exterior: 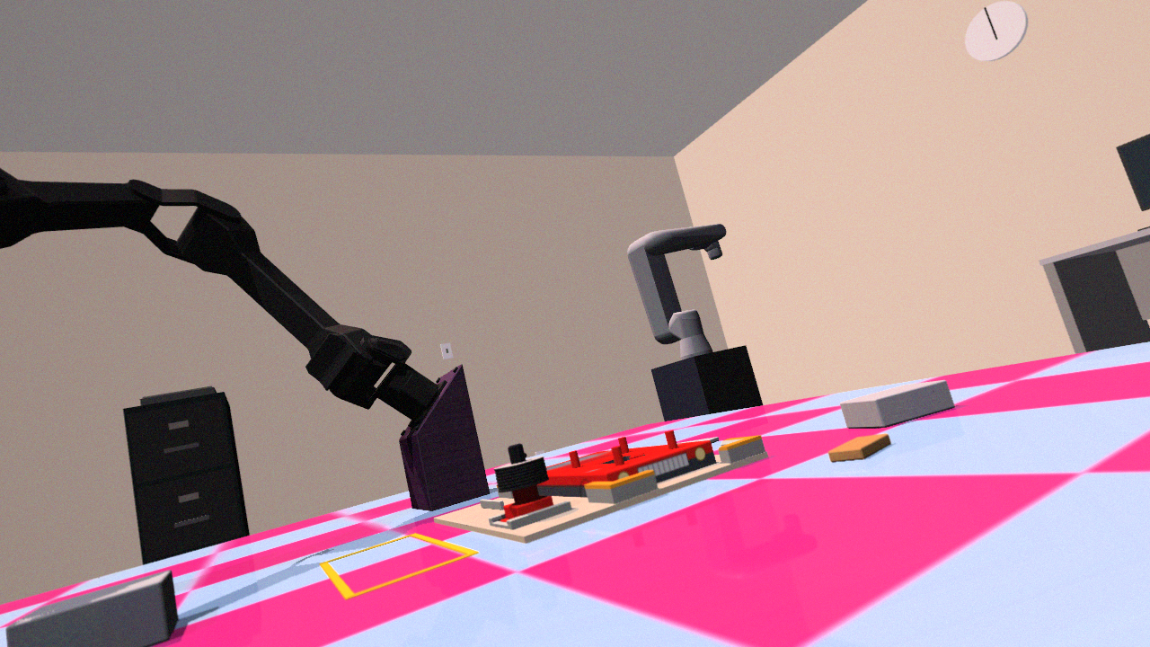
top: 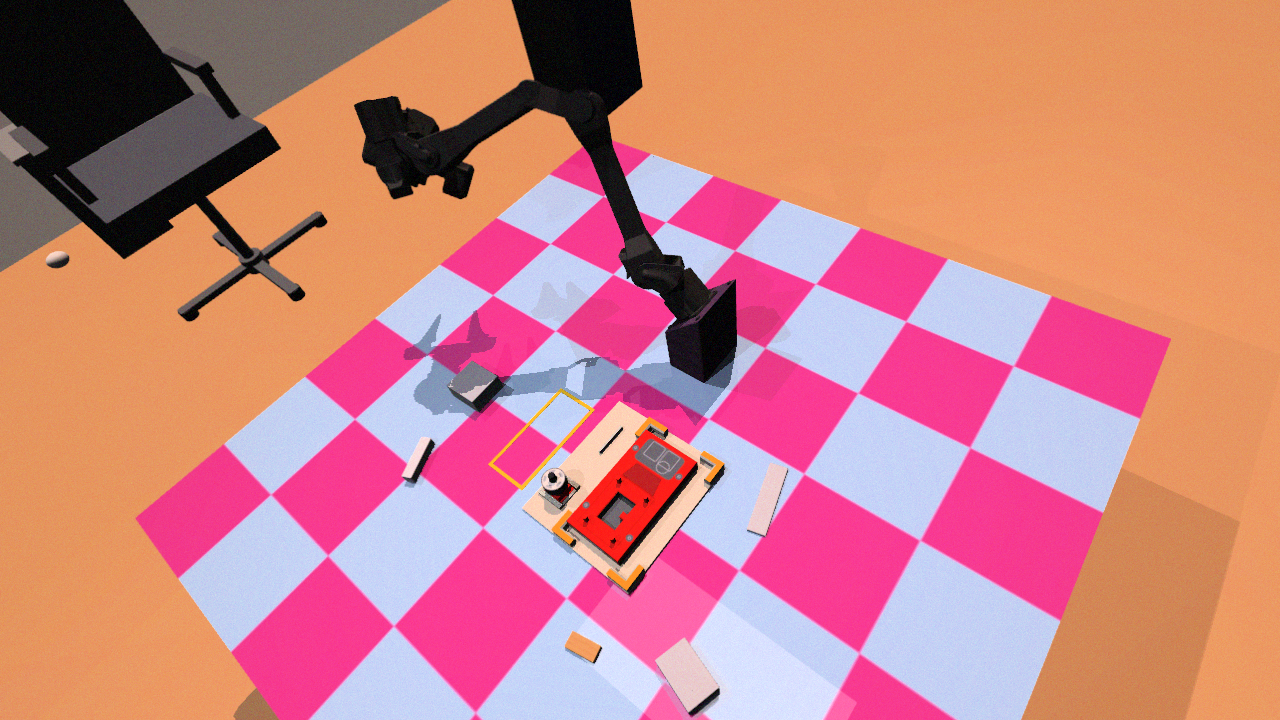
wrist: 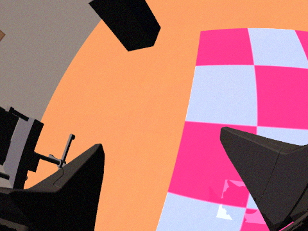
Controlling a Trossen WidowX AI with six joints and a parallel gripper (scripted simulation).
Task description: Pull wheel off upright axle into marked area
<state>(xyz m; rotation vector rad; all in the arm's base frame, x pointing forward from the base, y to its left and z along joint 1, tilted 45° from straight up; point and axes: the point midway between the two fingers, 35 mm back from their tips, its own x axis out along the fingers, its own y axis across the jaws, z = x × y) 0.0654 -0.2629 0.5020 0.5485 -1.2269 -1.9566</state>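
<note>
The wheel (top: 555,489) (exterior: 521,476), with a black tyre and a pale top, sits flat around the upright axle (exterior: 515,452), whose dark tip sticks out above it. A red foot (exterior: 528,507) is under it, on the beige board (top: 572,458) (exterior: 474,523). The marked area is a yellow rectangle outline (top: 506,475) (exterior: 334,580) on the table beside the board, with nothing inside. My gripper (wrist: 163,142) is wide open and empty, high up and far from the wheel. The wheel is not in the wrist view; the fingers are outside the exterior view.
A red plate (top: 640,483) with upright pegs lies on the board between orange corner brackets (top: 624,577). A grey block (top: 474,385) (exterior: 96,611) and a small white block (top: 418,459) lie beyond the marked area. A pale strip (top: 768,499), an orange block (top: 583,646) and a larger pale block (top: 687,674) lie around the board.
</note>
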